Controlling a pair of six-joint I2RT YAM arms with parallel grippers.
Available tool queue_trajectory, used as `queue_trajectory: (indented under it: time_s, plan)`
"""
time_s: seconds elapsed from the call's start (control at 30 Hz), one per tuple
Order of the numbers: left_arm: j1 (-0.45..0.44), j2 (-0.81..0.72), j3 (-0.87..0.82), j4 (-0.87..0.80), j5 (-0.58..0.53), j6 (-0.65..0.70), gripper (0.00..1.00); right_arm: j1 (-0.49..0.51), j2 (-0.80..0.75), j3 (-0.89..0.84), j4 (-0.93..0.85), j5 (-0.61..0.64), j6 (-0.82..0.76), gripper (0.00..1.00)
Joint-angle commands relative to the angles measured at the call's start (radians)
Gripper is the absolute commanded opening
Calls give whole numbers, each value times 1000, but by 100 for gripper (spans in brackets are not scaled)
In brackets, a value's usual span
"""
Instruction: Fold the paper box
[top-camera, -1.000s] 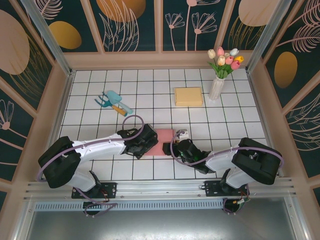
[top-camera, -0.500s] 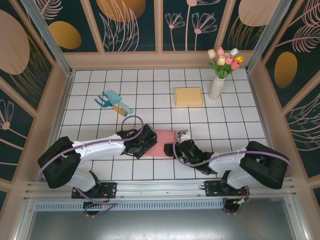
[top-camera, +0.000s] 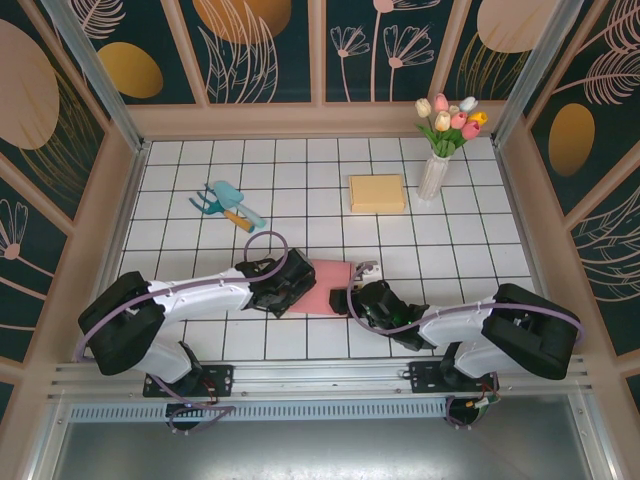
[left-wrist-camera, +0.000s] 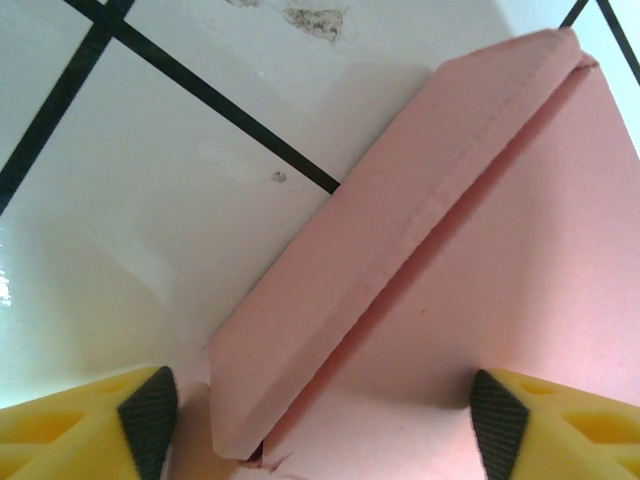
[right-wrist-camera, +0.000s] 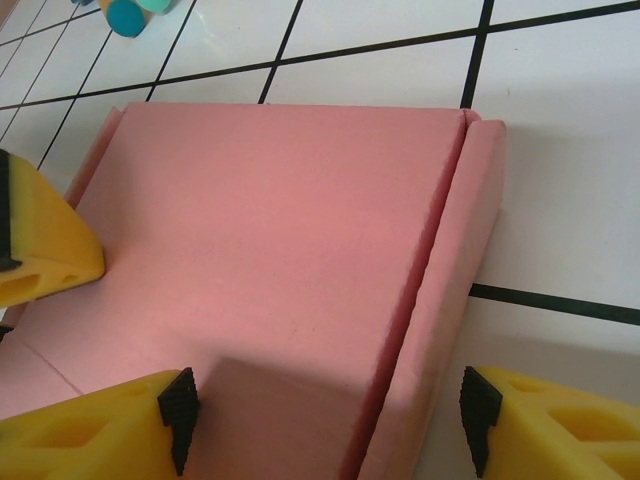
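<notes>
The paper box (top-camera: 328, 285) is seen lying flat near the middle of the tabletop's (top-camera: 300, 180) near edge. Its left flap (left-wrist-camera: 380, 250) is straddled by the left gripper (left-wrist-camera: 320, 420), jaws spread wide. The right flap (right-wrist-camera: 450, 280) is straddled likewise by the wide-spread right gripper (right-wrist-camera: 325, 420).
</notes>
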Motion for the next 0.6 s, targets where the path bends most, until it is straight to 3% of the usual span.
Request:
queue_trajectory:
  time_s: [0.0,0.3,0.57]
  plan:
    - [-6,-1,12,-20,-46,-20,84,8,-6,-19,-18,14,-14,72]
    - [-6,-45,6,-7,-66,-59,92,8,-4,-23,-16,17,-20,72]
    - [-6,18,32,4,-31,-45,96,8,5,-21,-15,17,-23,72]
